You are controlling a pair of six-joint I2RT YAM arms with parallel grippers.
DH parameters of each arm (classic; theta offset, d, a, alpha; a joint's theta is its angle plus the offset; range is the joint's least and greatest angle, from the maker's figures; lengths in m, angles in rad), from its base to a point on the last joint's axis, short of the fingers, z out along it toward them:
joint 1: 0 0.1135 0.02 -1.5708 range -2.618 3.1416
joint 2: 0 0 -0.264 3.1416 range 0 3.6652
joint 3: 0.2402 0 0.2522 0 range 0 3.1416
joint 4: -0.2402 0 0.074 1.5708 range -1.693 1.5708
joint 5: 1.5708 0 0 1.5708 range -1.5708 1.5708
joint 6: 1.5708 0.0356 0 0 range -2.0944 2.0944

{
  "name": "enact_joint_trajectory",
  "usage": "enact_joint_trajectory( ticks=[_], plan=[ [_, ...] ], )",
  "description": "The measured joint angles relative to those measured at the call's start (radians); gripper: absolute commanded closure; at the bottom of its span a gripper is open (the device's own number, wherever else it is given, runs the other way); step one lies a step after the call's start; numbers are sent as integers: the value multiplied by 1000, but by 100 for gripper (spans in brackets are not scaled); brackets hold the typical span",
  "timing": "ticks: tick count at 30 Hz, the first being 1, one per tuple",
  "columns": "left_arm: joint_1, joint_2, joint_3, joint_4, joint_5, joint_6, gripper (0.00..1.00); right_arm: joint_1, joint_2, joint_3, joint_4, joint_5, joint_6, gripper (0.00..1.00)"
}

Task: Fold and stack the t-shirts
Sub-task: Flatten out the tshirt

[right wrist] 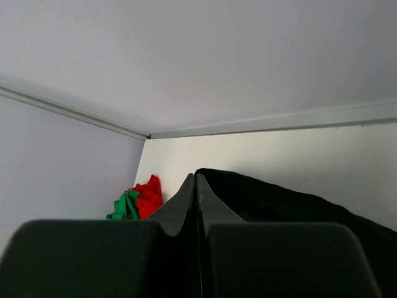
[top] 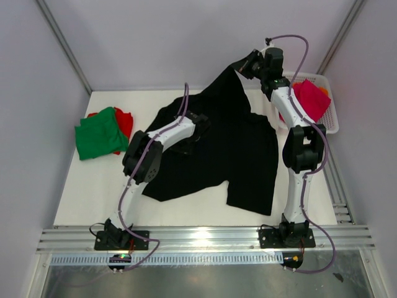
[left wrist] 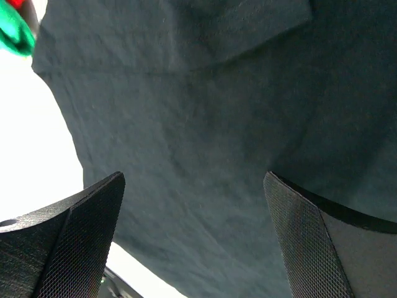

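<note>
A large black t-shirt [top: 229, 149] [left wrist: 198, 93] lies spread across the middle of the table. Its far corner is pulled up off the table toward the back wall. My right gripper [top: 239, 66] [right wrist: 196, 177] is shut on that raised corner, and black cloth [right wrist: 279, 202] hangs away from its tip. My left gripper [top: 200, 127] [left wrist: 193, 177] hovers low over the shirt's left part, open, with only flat cloth between its fingers. A green t-shirt [top: 99, 133] [right wrist: 124, 208] lies on a red one [top: 125, 121] [right wrist: 147, 195] at the far left.
A white lattice basket [top: 334, 112] stands at the right rear, holding a magenta-pink shirt [top: 309, 99] and an orange one [top: 324, 91]. Grey walls close in on both sides and the back. A metal rail runs along the near edge.
</note>
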Motion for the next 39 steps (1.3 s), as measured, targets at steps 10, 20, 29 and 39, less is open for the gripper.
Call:
enact_joint_trajectory(
  ticks=[10,20,29,39],
  plan=[
    [0,65,82,-27,-74,62,4,-2,0,-64,6,-12,-2,97],
    [0,128,222,-19,-106,142,4,-2,-1,-71,7,-15,-6,97],
    [8,177,302,17,-149,212,4,-2,-10,-121,6,-15,-28,97],
    [71,215,312,39,-181,233,4,-2,-42,-168,-2,-17,-54,97]
  ],
)
